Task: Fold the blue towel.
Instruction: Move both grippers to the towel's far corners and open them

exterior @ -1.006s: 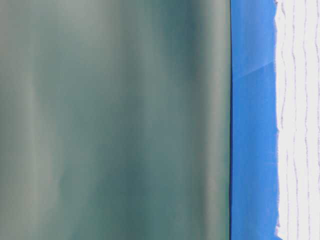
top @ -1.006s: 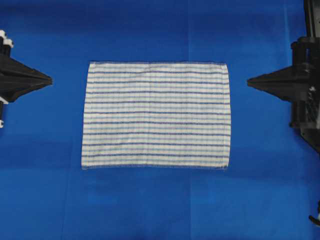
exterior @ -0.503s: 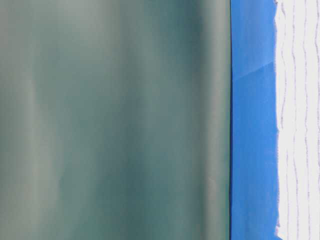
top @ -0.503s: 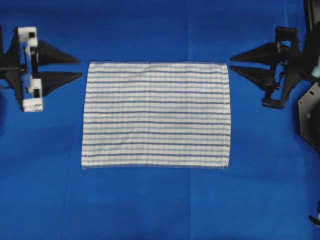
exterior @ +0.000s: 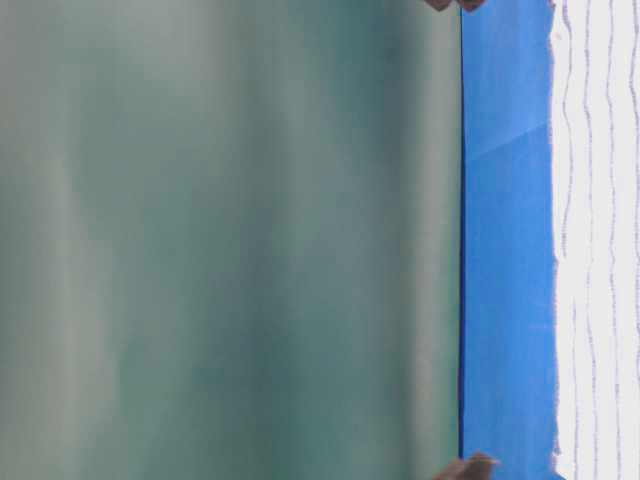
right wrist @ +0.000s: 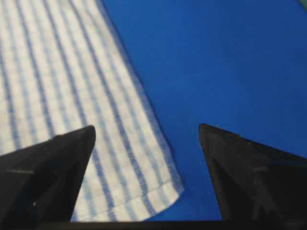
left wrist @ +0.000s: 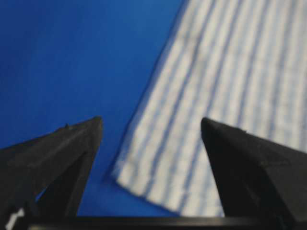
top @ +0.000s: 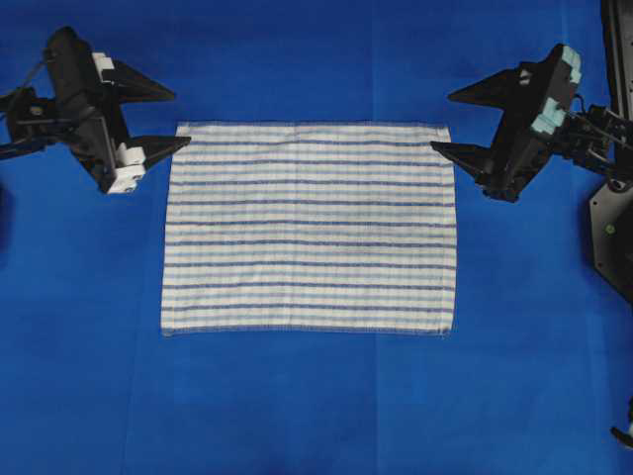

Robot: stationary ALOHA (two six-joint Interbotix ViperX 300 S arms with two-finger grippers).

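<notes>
- The towel (top: 309, 227) lies flat and unfolded mid-bench on the blue sheet (top: 297, 406); no fold is made yet.
- Left gripper (top: 163, 121) and right gripper (top: 453, 122) flank its far corners, jaws wide, holding nothing.
- The table-level view is mostly a blurred grey-green surface; contact with the cloth can't be judged.

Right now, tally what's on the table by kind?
Striped towel: 1, flat, unfolded
Blue background sheet: 1
Grippers: 2, left gripper and right gripper, both open, each by a top towel corner
Total: 4
</notes>
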